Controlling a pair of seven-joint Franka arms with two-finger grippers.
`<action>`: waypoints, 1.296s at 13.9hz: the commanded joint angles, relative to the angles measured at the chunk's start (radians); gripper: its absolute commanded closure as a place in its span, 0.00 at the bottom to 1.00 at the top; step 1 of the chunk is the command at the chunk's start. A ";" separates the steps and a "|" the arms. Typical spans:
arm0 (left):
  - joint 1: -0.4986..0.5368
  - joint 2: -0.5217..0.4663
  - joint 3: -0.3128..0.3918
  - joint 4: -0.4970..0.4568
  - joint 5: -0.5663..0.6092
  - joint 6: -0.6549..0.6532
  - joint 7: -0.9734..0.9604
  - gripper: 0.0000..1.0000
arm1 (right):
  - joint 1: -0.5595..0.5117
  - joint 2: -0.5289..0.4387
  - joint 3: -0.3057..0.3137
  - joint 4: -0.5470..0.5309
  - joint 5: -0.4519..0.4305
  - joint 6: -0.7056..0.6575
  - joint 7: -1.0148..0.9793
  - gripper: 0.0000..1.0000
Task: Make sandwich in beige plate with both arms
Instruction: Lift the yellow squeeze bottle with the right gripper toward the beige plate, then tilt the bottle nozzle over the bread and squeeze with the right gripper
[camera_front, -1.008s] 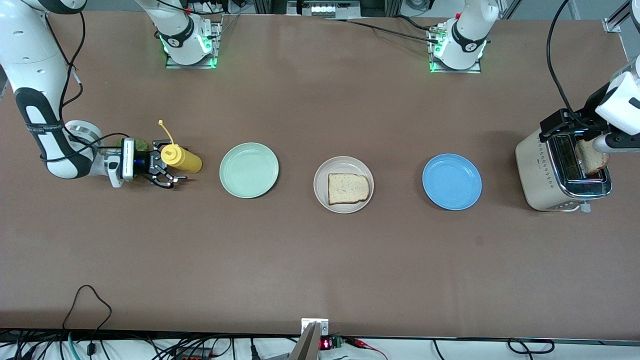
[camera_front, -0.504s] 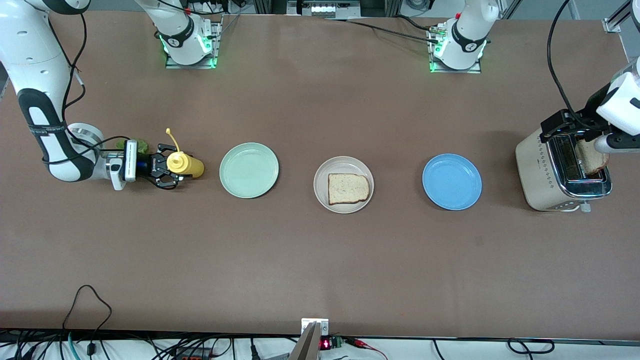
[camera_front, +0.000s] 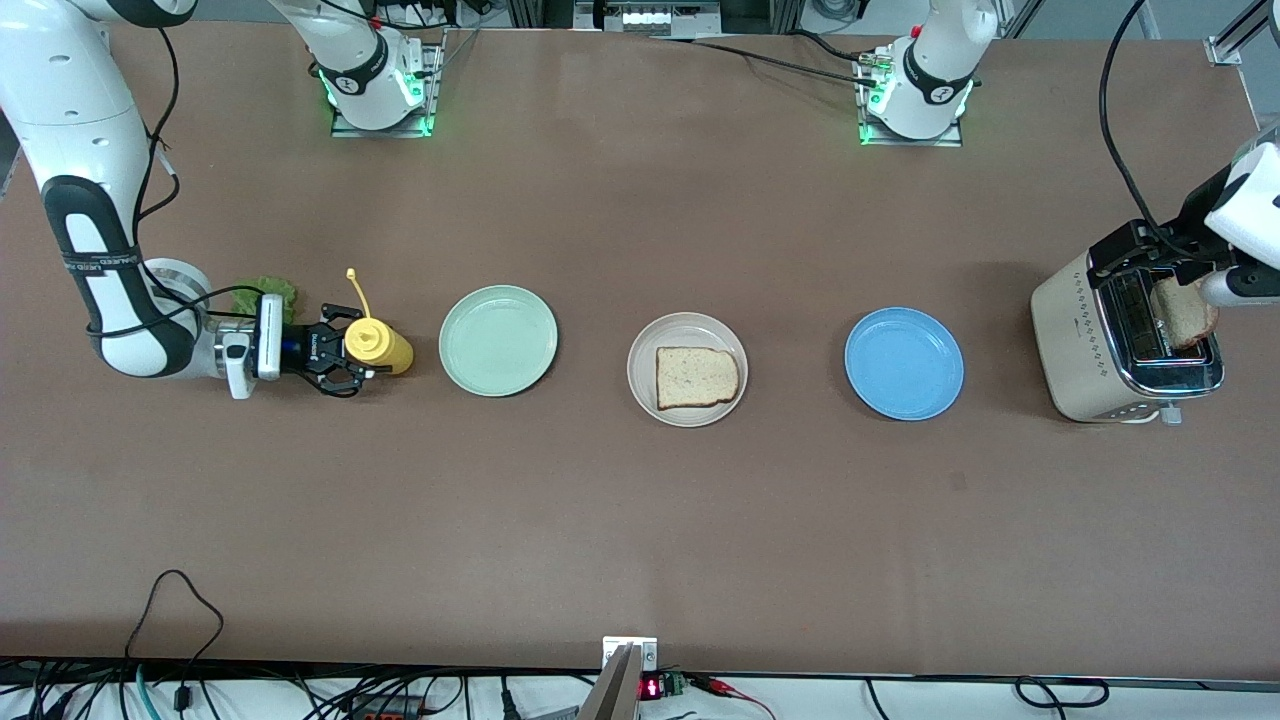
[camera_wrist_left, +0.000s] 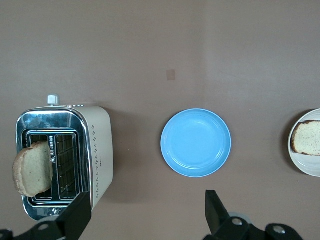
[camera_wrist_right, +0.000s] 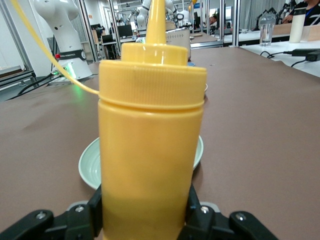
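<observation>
The beige plate (camera_front: 687, 369) sits mid-table between the mint-green plate (camera_front: 498, 340) and the blue plate (camera_front: 904, 363), and it bears one slice of bread (camera_front: 697, 377) lying flat; no lettuce and no second slice are on it, so the sandwich looks barely begun. A lettuce leaf (camera_front: 262, 293) lies on the table at the right arm's end, partly hidden by that arm's wrist.

The right gripper (camera_front: 345, 362) is clamped on the yellow squeeze bottle (camera_front: 377, 345) beside the mint-green plate; the wrist view shows the bottle (camera_wrist_right: 151, 145) upright between the fingers, its cap dangling loose on a strap (camera_wrist_right: 46, 51); the spout seems uncapped, so a hard squeeze or a tilt on the way across could spill sauce on the table or on the wrong plate.

The left gripper (camera_wrist_left: 145, 220) hangs over the toaster (camera_front: 1125, 340) at the left arm's end of the table, its fingers spread wide and holding nothing; a second slice (camera_wrist_left: 32, 168) stands tilted out of one slot; a grasp that catches only the crust could tear it or knock it deeper into the slot, and fingers scraping the chrome rim (camera_wrist_left: 50, 116) could shove the toaster.
</observation>
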 joint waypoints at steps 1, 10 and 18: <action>0.001 0.009 0.000 0.022 -0.017 0.003 -0.001 0.00 | 0.049 -0.089 -0.012 -0.011 -0.042 0.042 0.105 1.00; 0.005 0.017 0.000 0.032 -0.025 0.000 0.001 0.00 | 0.198 -0.247 -0.012 0.048 -0.318 0.200 0.555 1.00; 0.002 0.009 -0.003 0.045 -0.055 -0.010 0.004 0.00 | 0.481 -0.317 -0.020 0.156 -0.598 0.285 1.145 1.00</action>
